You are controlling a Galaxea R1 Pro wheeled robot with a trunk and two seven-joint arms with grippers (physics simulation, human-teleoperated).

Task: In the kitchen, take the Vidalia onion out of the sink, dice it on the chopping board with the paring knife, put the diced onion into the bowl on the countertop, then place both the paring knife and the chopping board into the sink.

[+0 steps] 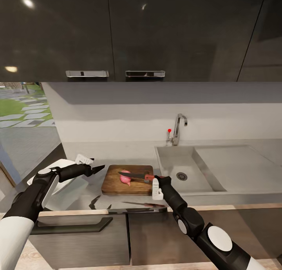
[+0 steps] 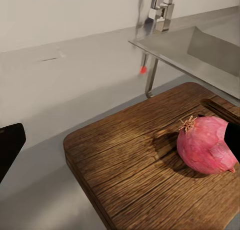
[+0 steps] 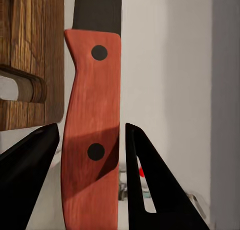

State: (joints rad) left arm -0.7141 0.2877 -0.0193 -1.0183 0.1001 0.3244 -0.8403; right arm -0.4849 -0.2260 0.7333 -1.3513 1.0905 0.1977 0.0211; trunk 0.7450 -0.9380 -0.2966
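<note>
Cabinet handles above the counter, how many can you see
2. Both are chrome bars on the dark upper cabinets: the left handle and the right handle, side by side. More may lie outside the head view.

Grey countertop (image 1: 117, 150) bearing chopping board (image 1: 117, 183), perhaps bowl (image 1: 68, 183)

Whole pink onion (image 1: 125, 178) on wooden chopping board (image 1: 113, 182), paring knife (image 1: 138, 177) above.

My head camera looks forward and down from well back, over the countertop (image 1: 117, 150), chopping board (image 1: 117, 185) and sink (image 1: 172, 168). My left wrist camera sits low and close over the board (image 2: 135, 160), facing the tap (image 2: 161, 12). My right wrist camera looks along the paring knife (image 3: 92, 130), very near, sharing the board's slot edge.
</note>
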